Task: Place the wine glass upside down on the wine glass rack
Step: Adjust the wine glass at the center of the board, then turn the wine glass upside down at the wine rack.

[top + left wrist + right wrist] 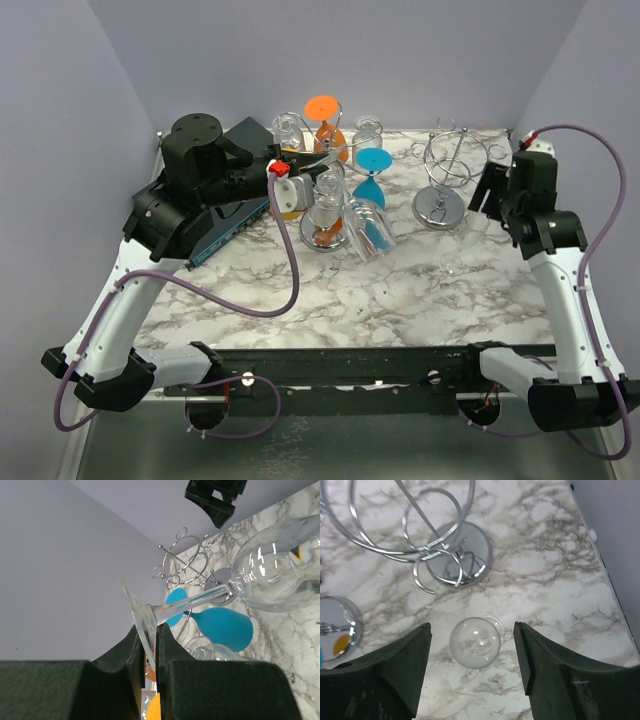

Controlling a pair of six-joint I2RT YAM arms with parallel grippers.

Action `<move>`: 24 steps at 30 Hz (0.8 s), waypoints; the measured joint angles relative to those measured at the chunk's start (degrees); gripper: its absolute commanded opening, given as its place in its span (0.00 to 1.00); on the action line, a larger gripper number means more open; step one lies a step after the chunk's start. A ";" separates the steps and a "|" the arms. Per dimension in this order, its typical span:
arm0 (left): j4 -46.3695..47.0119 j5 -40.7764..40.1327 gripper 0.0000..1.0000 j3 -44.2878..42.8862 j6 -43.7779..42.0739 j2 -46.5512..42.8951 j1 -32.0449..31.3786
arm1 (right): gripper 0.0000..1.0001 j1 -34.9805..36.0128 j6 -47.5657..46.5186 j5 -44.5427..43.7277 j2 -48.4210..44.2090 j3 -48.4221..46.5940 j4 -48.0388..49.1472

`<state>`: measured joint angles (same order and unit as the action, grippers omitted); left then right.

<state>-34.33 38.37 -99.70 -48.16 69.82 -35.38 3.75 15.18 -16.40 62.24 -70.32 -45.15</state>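
Observation:
My left gripper is shut on the foot of a clear wine glass. It holds the glass tilted, stem slanting and bowl toward the table, in front of the middle stand. In the top view this left gripper is at back centre and the held glass's bowl hangs low. The chrome wine glass rack stands at the back right with its hooks bare. My right gripper is open above a second clear glass, which stands on the marble well below the fingers.
The middle stand carries an orange glass, a blue glass and clear ones. A dark blue box lies under the left arm. The second glass stands in front of the rack. Grey walls close in the back and both sides.

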 measured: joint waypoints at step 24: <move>7.85 3.76 0.00 6.56 -38.82 7.50 -12.96 | 1.00 -0.02 -3.80 64.26 -14.51 2.34 16.24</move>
<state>-26.48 42.13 -93.14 -86.98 77.32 -48.34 3.73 11.38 47.86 47.72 -67.99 -28.91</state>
